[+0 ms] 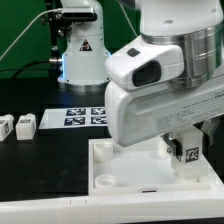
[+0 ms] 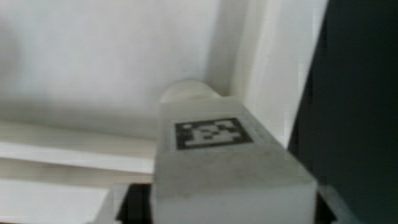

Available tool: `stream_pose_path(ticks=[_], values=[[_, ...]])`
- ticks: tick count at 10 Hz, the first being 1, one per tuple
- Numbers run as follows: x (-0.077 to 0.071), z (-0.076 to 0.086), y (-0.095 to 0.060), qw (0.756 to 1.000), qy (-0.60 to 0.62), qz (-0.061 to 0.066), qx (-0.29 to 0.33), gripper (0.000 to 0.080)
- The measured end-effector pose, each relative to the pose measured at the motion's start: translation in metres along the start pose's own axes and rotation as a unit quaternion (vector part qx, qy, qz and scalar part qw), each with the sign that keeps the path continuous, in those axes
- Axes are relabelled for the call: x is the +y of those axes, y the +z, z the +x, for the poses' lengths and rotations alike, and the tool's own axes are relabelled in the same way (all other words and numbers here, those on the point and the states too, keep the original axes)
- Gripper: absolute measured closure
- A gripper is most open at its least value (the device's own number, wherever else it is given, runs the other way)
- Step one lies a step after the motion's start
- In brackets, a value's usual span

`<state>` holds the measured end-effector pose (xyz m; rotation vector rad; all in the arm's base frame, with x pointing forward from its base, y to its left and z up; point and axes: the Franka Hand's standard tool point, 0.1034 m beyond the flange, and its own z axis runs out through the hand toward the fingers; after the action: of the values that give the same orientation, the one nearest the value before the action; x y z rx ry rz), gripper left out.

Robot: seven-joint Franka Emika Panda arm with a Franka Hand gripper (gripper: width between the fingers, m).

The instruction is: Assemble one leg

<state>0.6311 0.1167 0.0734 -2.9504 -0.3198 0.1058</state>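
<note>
My gripper is shut on a white leg with a black-and-white tag. It holds the leg upright over the near right corner of the large white square tray-like piece. In the wrist view the leg fills the middle between my dark fingers. Its far end points at a corner inside the raised rim of the tray-like piece. I cannot tell whether the leg touches it. Two more legs lie on the black table at the exterior view's left.
The marker board lies flat behind the tray-like piece. The robot base stands at the back with cables beside it. My arm's large white body hides the right half of the scene. A round socket shows in the tray's near left corner.
</note>
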Motion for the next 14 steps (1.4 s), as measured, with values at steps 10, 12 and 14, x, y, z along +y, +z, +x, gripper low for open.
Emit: stream_pose_path(ticks=[10,12,14], values=[[0.012,0.004,0.0,0.911,0.408,0.039,0.054,0.0503],[0.012,0.004,0.001,0.878,0.473,0.041,0.051,0.0503],[0.012,0.003,0.001,0.824,0.563,0.045,0.046,0.0503]])
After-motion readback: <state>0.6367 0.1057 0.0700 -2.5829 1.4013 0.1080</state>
